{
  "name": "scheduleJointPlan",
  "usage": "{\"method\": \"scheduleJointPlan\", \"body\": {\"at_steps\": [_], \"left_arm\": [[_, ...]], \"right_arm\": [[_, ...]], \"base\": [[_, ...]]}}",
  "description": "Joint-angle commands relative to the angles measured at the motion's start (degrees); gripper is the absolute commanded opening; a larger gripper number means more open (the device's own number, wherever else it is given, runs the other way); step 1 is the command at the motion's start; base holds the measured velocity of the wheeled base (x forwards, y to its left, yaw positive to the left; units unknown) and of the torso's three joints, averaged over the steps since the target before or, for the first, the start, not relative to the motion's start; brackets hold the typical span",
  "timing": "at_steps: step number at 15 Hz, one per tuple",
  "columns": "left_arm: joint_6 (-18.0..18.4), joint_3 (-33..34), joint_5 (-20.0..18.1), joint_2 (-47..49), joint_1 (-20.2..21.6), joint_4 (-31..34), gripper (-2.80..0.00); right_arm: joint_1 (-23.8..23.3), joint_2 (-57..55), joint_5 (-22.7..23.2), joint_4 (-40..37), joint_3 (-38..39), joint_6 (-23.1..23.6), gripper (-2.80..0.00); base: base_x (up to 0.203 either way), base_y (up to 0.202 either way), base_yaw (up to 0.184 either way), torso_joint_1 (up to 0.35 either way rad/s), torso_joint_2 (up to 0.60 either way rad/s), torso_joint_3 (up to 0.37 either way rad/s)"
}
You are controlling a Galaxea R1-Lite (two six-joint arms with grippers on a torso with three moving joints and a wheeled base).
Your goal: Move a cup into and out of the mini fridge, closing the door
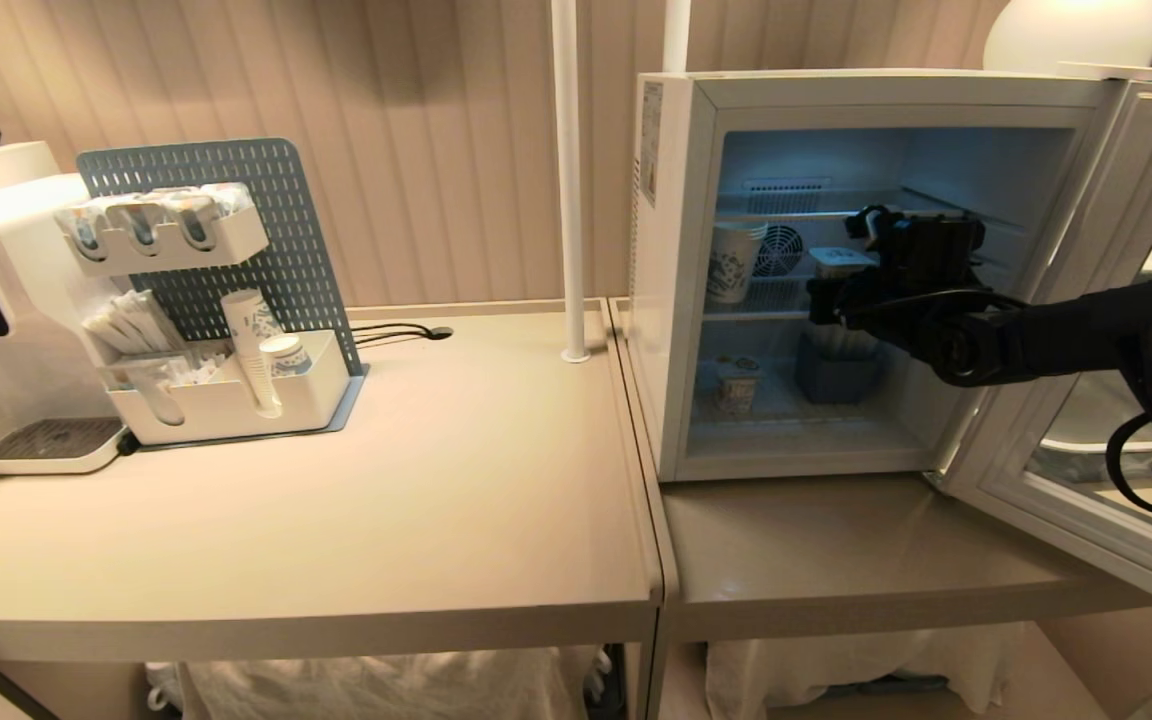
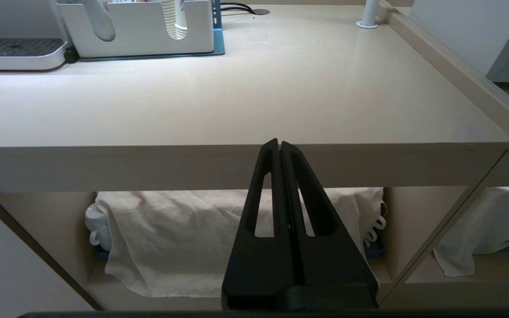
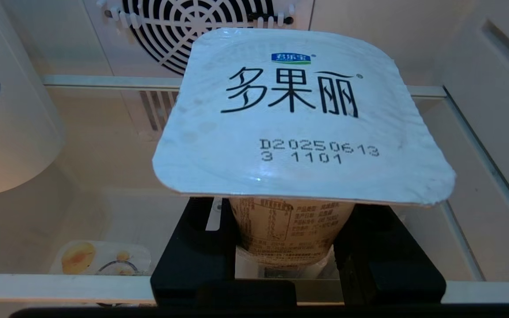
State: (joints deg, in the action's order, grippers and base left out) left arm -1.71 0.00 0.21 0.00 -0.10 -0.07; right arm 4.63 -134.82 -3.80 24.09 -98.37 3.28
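White plastic, squat and capped with a squarish pale foil lid printed in black characters, the cup [image 3: 301,123] sits clamped at its body between the two black fingers of the right end effector [image 3: 290,247], partly closed around it. It hangs inside the white boxy mini fridge [image 1: 681,270], above the glass lower shelf [image 3: 104,132], in front of the round fan grille [image 3: 192,26]. A tall paper cup [image 1: 733,262] stands on the shelf's left side; another small tub [image 1: 739,384] rests on the fridge floor below. The glass-windowed door [image 1: 1116,400] stands swung open to the right. The left end effector [image 2: 279,148], fingers pressed together, hangs before the beige worktop [image 2: 237,97] edge.
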Motion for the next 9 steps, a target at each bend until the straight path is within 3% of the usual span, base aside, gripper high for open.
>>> {"method": "scheduleJointPlan", "body": {"at_steps": [1,9], "left_arm": [[-0.1,0.1,0.1,0.1,0.0,0.0,-2.8],[-0.1,0.1,0.1,0.1,0.0,0.0,-2.8]], "right_arm": [[0.0,-1.7,-0.4,-0.1,-0.5,0.1,-2.8],[0.1,-2.3,-1.7,-1.7,-0.4,0.1,-2.8]], "base": [[0.0,0.0,0.0,0.0,0.0,0.0],[0.0,0.0,0.0,0.0,0.0,0.0]]}}
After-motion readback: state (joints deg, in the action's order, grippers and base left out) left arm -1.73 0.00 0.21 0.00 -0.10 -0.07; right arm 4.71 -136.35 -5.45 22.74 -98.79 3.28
